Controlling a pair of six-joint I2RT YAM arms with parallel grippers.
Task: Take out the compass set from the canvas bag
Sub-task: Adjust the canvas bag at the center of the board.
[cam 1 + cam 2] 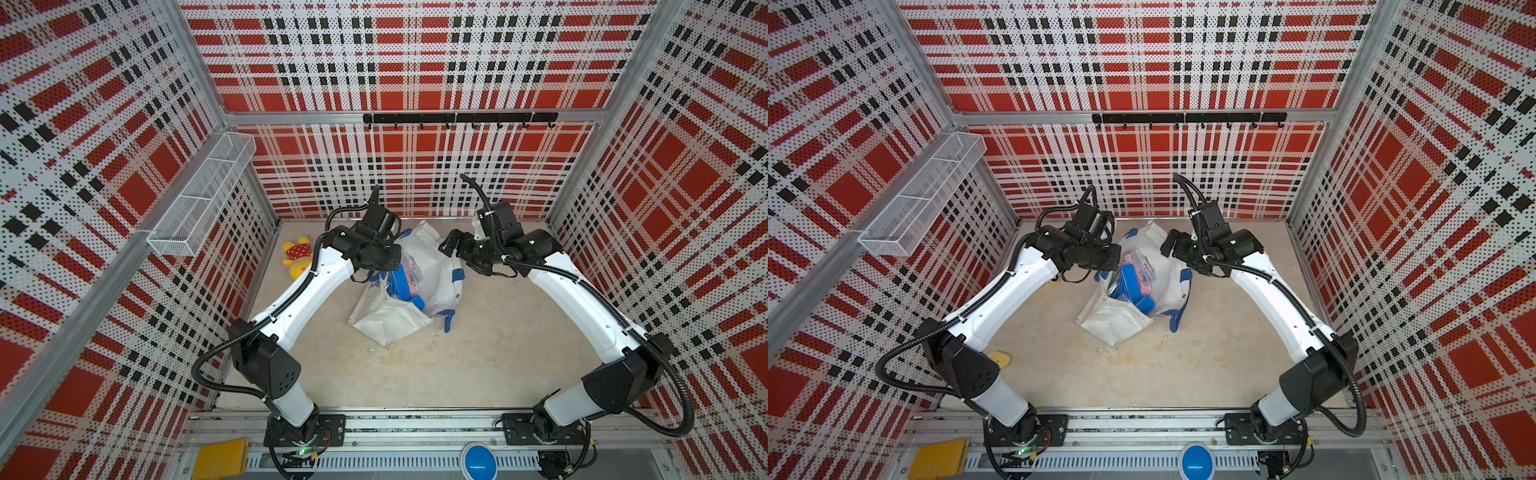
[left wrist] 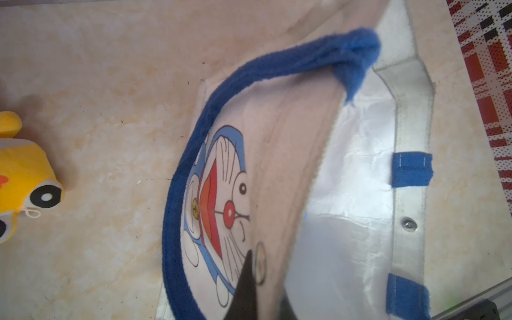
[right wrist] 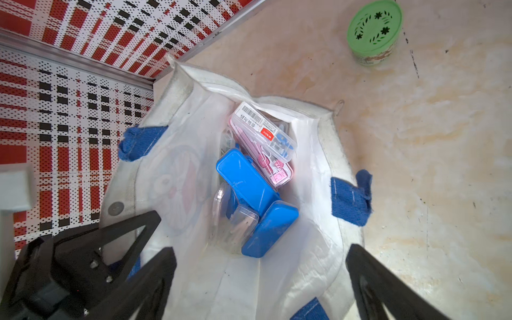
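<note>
Lying inside the blue-strapped white canvas bag (image 3: 182,91), the clear-cased pink compass set (image 3: 263,130) is not yet grasped; the bag's rim is pinched by the left gripper (image 2: 260,277), the right gripper (image 3: 260,249) spread wide above.

The canvas bag (image 1: 436,266) (image 1: 1169,266) (image 2: 277,144) (image 3: 318,249), white with blue strap handles and a blue cartoon cat printed on one side, is seen crumpled on the table (image 1: 478,353) toward the back wall, about midway across. Its mouth is spread open upward, and its shiny white lining is exposed. Inside it the compass set (image 3: 277,169) (image 1: 1140,266), a clear plastic case with pink fittings, is found lying tilted deep in the opening, not yet taken out.
</note>
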